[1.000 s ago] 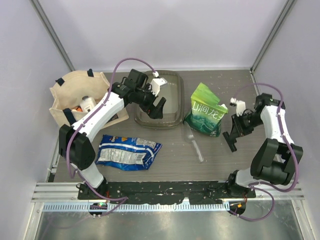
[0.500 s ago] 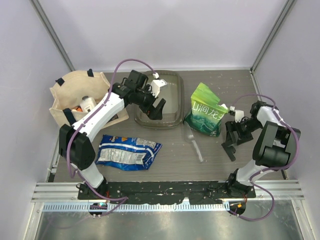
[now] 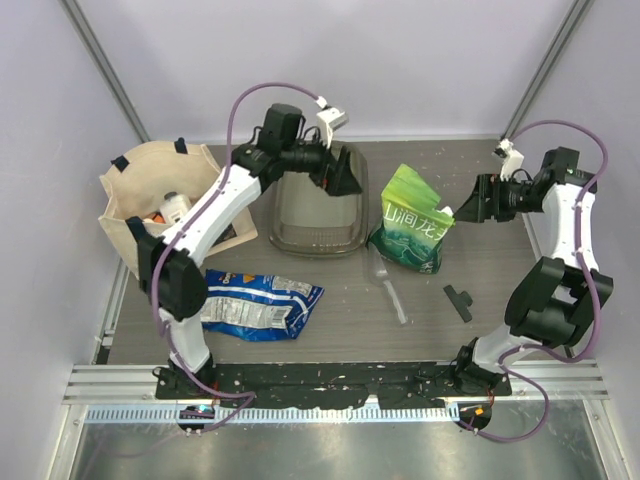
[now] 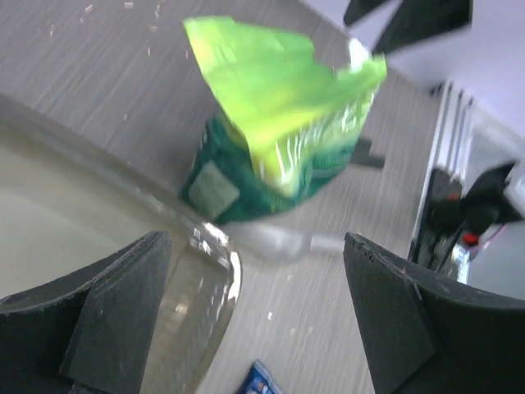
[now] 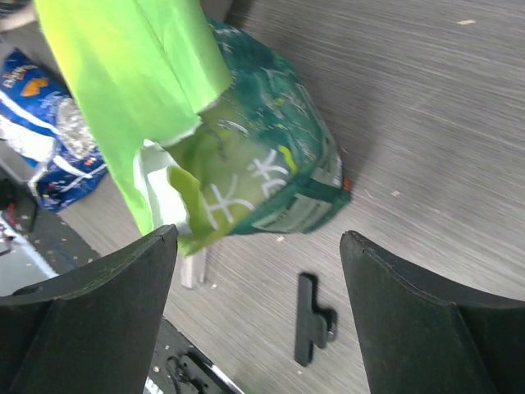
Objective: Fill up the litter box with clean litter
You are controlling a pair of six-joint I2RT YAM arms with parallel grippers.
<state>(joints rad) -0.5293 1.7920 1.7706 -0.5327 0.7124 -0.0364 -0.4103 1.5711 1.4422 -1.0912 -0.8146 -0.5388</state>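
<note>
Top external view, layout on table [image 3: 500, 330]:
- litter box [image 3: 310, 225]: back centre, flat on the surface, between tote bag [image 3: 160, 195] on the left and green-and-white bag [image 3: 412, 232] on the right. Just beside the bag, apart from it.
- blue packet [image 3: 258, 300]: lying flat, front left, near the box's front corner.
- clear scoop [image 3: 388, 285]: on the table in front of the green-and-white bag, handle toward the near edge.
- black clip [image 3: 459, 302]: loose on the table, right of the scoop, well apart from both arms.

Left gripper [image 3: 345, 178]: above the far right part of the litter box, pointed toward the bag. Fingers spread wide, nothing held.

Right gripper [image 3: 470, 208]: just right of the bag's torn top, pointed at it. Fingers spread wide, nothing held.

Left wrist view: gripper [image 4: 254, 238] wide apart, gap bare. Below it the litter box rim [image 4: 205, 246], and beyond that the bag [image 4: 271, 139] standing with its light green top flared open. Scoop [image 4: 279, 240] at the bag's foot, clip [image 4: 369, 154] behind. Tray floor pale and blurred; contents cannot be told.

Right wrist view: gripper [image 5: 258, 234] wide apart. Bag [image 5: 246, 164] close ahead, not touched by either finger. Blue packet [image 5: 49, 139] behind it, clip [image 5: 312, 328] on bare table below.
</note>
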